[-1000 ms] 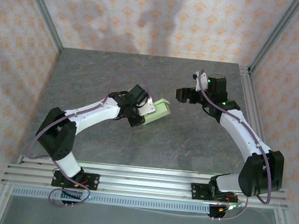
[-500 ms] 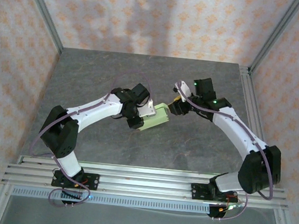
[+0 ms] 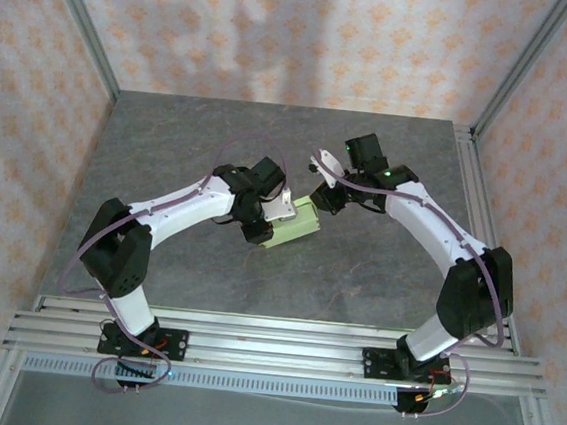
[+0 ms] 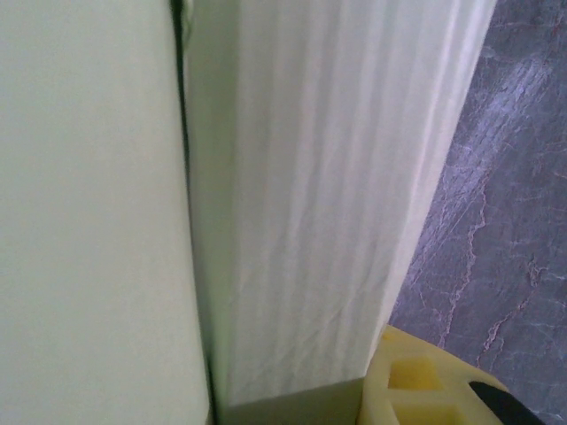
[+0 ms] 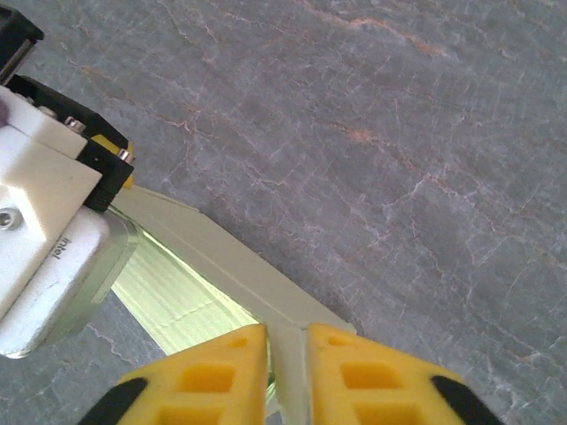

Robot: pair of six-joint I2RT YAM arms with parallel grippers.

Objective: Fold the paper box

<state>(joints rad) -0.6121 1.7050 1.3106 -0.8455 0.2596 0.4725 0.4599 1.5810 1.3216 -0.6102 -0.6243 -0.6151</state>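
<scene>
Your right claw (image 5: 285, 354) has its yellow tips nearly together, pinching a thin edge flap of the paper box (image 5: 232, 266). Your left claw (image 3: 266, 216) grips the box's other end, at the middle of the table (image 3: 368, 276).

Your table (image 3: 378, 272) is a dark grey slab with a stone-like print. You get pale veins and a few rusty streaks, clearest in the right wrist view. The surface looks flat and matte. Aluminium rails (image 3: 281, 345) run along its near edge, and another aluminium profile (image 3: 474, 186) runs up its right edge. On or over the slab you have the paper box (image 3: 300, 225), pale green, sitting near the centre with its long axis slanting toward the far right. You can't tell from these views whether its underside rests on the table or sits just above it.
</scene>
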